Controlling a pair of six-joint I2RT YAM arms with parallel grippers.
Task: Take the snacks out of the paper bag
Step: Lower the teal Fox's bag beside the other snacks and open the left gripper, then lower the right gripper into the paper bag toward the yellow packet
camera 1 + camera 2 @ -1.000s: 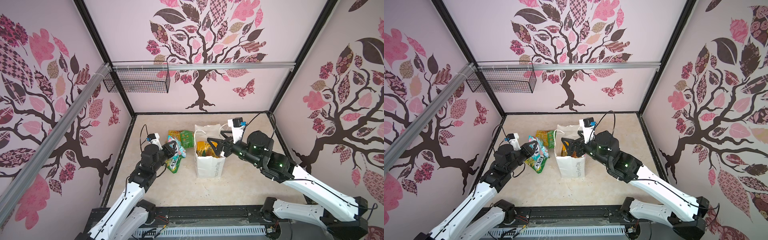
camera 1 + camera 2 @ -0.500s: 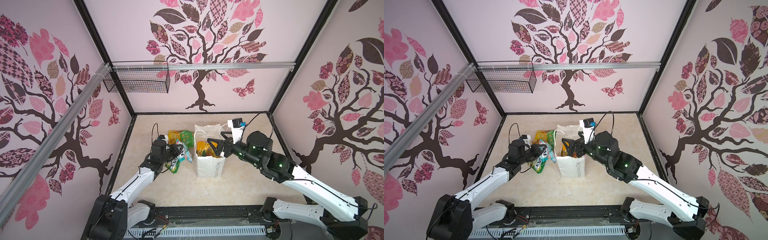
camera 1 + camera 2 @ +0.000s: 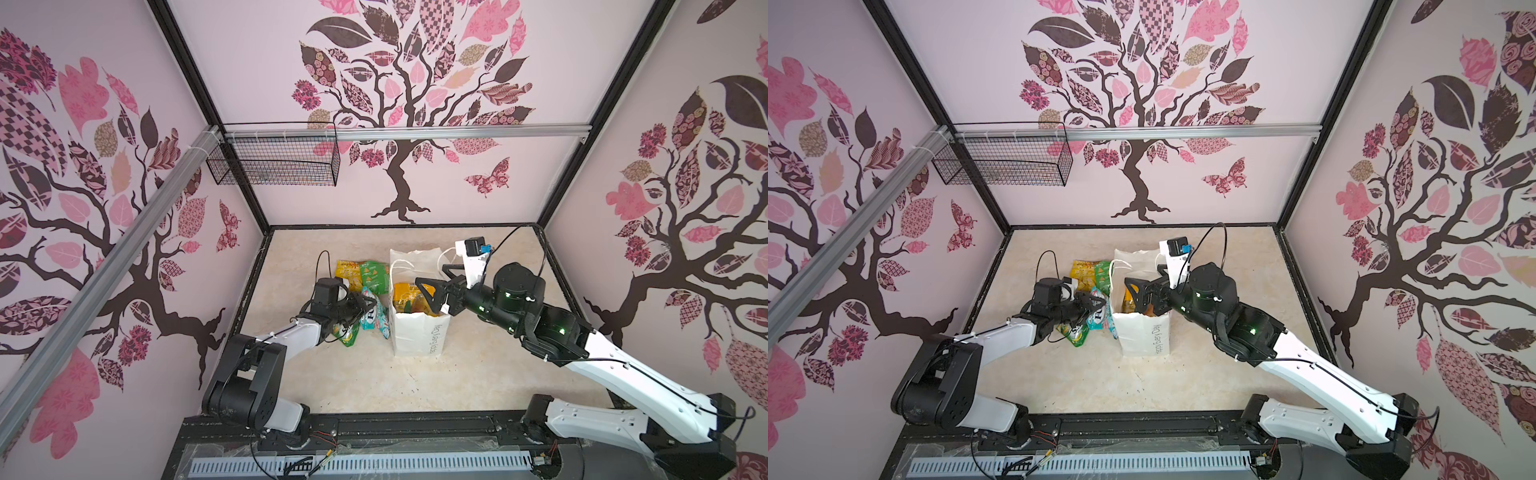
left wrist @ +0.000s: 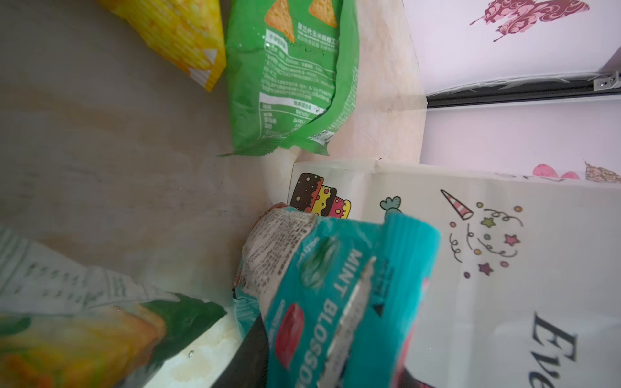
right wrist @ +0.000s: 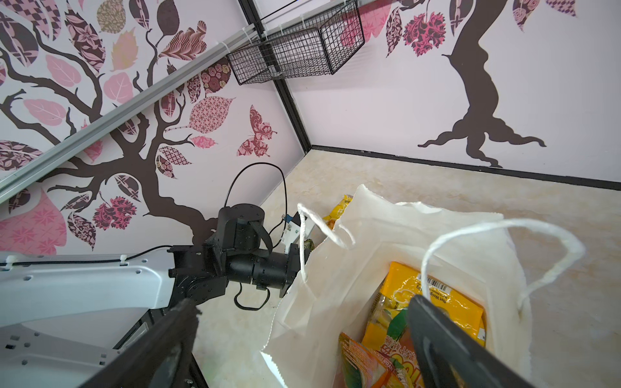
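On the table (image 3: 478, 374) your paper bag (image 3: 419, 336) stands upright with its mouth open. Your right gripper (image 3: 434, 282) hangs over that mouth, jaws spread wide and holding nothing. Your left gripper (image 3: 368, 305) is low beside the bag, at the teal packet (image 4: 336, 285); whether its jaws pinch it, I cannot tell. Inside the bag are the larger yellow-orange packet (image 5: 433, 295) and the orange packet (image 5: 363, 366). The yellow packet (image 3: 348, 270), green packet (image 3: 374, 276) and green-yellow packet (image 3: 348, 334) lie on the table beside the bag.
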